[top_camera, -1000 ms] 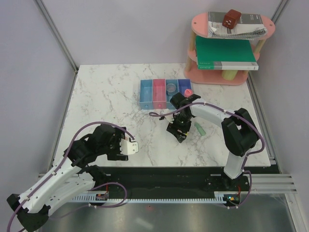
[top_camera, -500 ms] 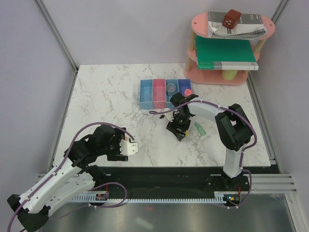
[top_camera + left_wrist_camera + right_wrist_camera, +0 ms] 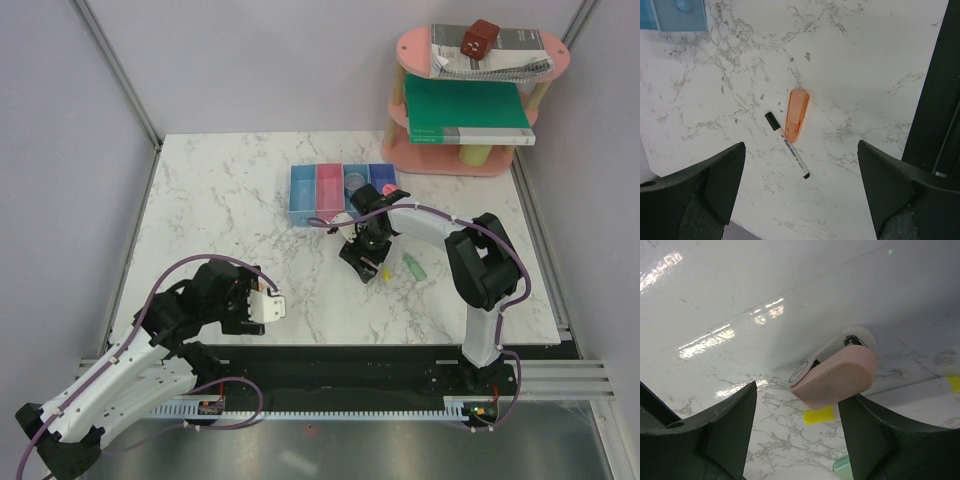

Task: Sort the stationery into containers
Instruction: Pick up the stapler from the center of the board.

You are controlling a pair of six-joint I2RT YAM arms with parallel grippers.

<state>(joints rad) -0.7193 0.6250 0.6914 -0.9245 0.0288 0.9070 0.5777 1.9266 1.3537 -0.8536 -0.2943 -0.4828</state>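
The containers [image 3: 316, 193], a joined row of small bins, stand at the table's back middle, and a pink cylinder [image 3: 388, 190] rests at their right end. Just in front, my right gripper [image 3: 360, 258] [image 3: 797, 392] hangs low over the marble and is open. A peach clip [image 3: 836, 375] sits between its fingers, close to the right one. A thin yellow pen [image 3: 819, 415] lies beyond it, and a green cap-shaped piece [image 3: 413, 266] lies to the right. My left gripper [image 3: 272, 305] [image 3: 801, 145] is wide open and empty. Ahead of it lie an orange stick [image 3: 796, 116] and a black-capped pen [image 3: 786, 145].
A pink three-tier oval shelf [image 3: 440, 160] stands at the back right, holding a green book [image 3: 465, 110] and a folded newspaper [image 3: 490, 60]. The corner of a light-blue bin [image 3: 680, 15] shows in the left wrist view. A black rail [image 3: 330, 358] runs along the near table edge.
My right gripper has shifted a little up and left toward the bins, uncovering the yellow pen's end, and its jaws have widened slightly. The left arm has barely moved.
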